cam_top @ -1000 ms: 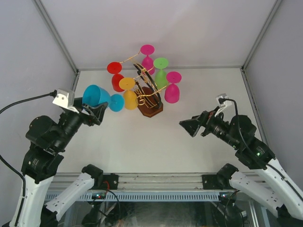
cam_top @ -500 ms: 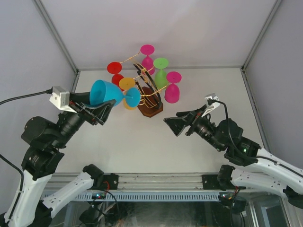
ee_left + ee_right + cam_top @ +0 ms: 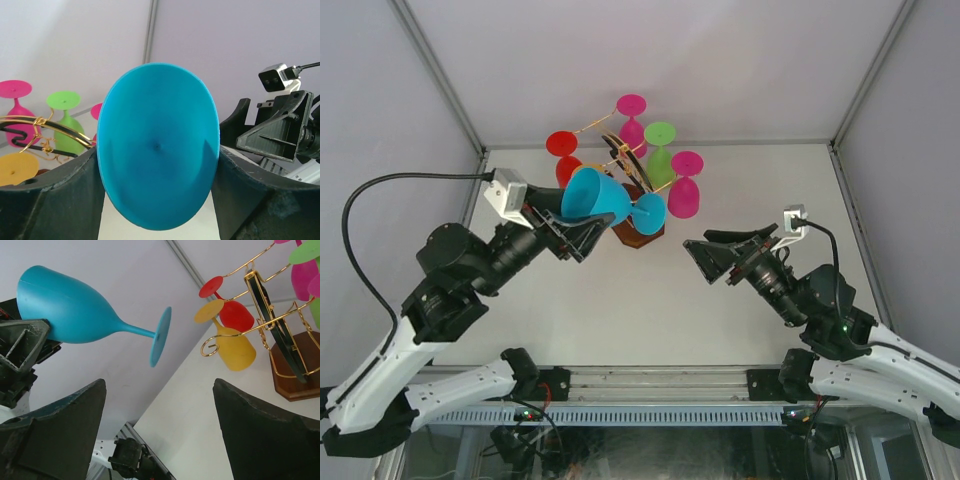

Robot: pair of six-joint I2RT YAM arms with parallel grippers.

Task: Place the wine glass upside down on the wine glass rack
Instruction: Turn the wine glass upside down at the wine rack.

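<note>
A blue wine glass (image 3: pixel 595 196) lies on its side in the air, with my left gripper (image 3: pixel 578 215) shut on its bowl. Its foot (image 3: pixel 648 213) points right, just in front of the wine glass rack (image 3: pixel 658 230), a gold wire stand on a brown wooden base. In the left wrist view the bowl's mouth (image 3: pixel 158 150) fills the gap between the fingers of that gripper (image 3: pixel 158 167). My right gripper (image 3: pixel 705 252) hovers open to the right of the foot, holding nothing. In the right wrist view the glass (image 3: pixel 75 310) is level, up and to the left of this gripper (image 3: pixel 160 390), with the rack (image 3: pixel 260 295) behind.
Several coloured glasses hang upside down on the rack: red (image 3: pixel 563 150), pink (image 3: pixel 632 115), green (image 3: pixel 661 150), another pink (image 3: pixel 685 190) and yellow (image 3: pixel 232 347). Grey walls close in the white table (image 3: pixel 760 200) at the back and sides.
My left arm has swung right, carrying the blue glass from just left of the rack to just in front of the rack. The right gripper has shifted slightly and stays open.
</note>
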